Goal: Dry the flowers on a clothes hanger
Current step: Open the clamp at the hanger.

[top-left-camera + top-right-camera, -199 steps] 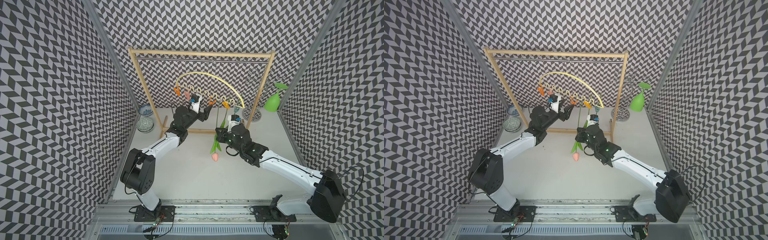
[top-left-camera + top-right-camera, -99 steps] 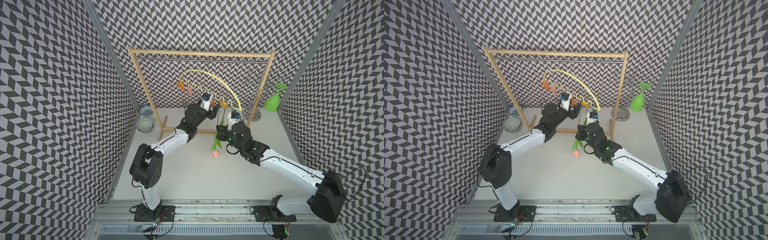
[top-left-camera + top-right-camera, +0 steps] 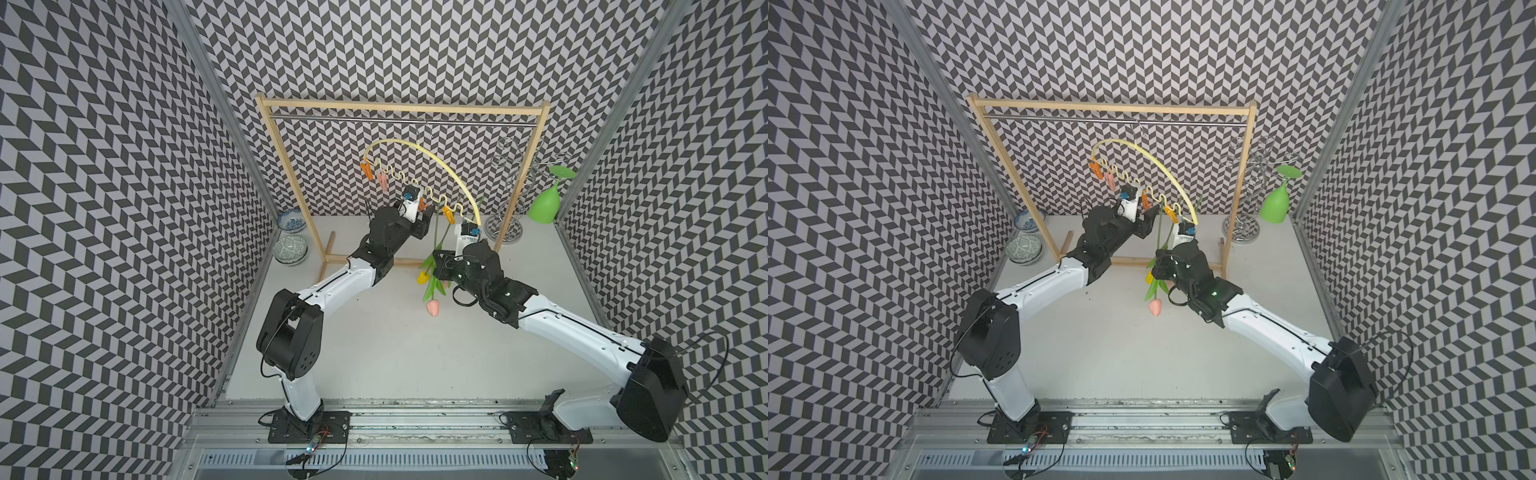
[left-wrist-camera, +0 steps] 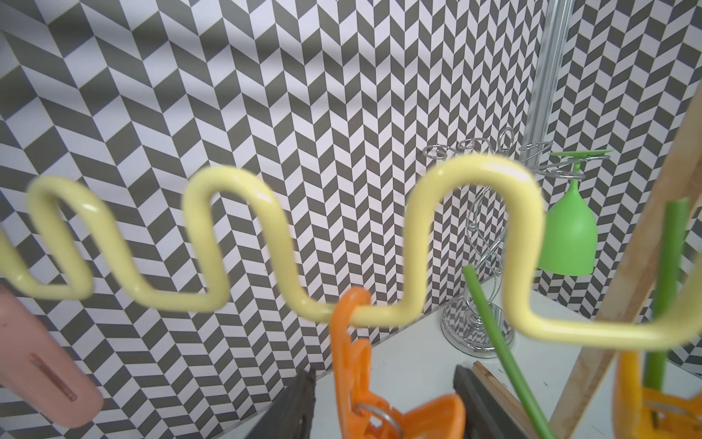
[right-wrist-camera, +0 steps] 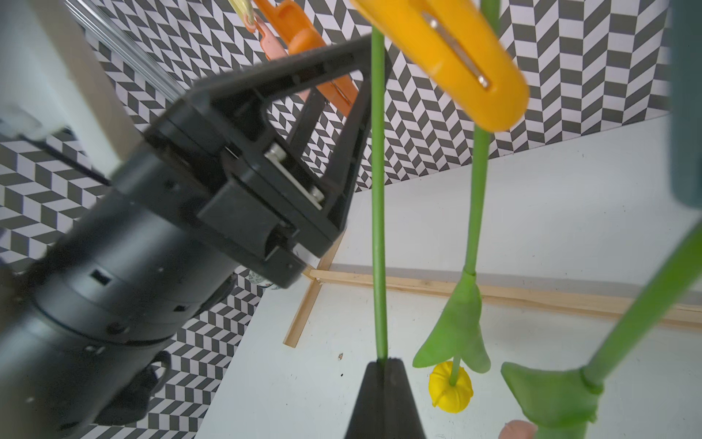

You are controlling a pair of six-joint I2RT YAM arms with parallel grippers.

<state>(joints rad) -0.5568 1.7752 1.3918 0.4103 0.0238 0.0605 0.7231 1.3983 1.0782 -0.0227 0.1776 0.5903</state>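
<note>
Left gripper [image 4: 384,374] is sliding along the hanger [image 4: 490,169], half-open and narrowing round an orange pin [image 4: 349,361], right gripper [image 5: 383,366] pinching a stem [image 5: 378,228] tight, so squeeze squarely.

My left gripper [image 4: 383,374] has two fingers open around an orange peg [image 4: 357,376], with thin gaps on each side. The wavy bar of the clothes hanger [image 4: 243,235] blocks the way just above. A green stem [image 4: 494,342] stands right beside one finger, and the wooden rack post [image 4: 642,266] is close past it. My right gripper [image 5: 383,365] is crowded by the flowers [image 3: 433,308] and a yellow peg [image 5: 456,64]. Over the white table [image 3: 395,353] in front of the rack there is wide room. The bowls [image 3: 291,249] and the wire stand [image 3: 505,199] fill the back corners.
</note>
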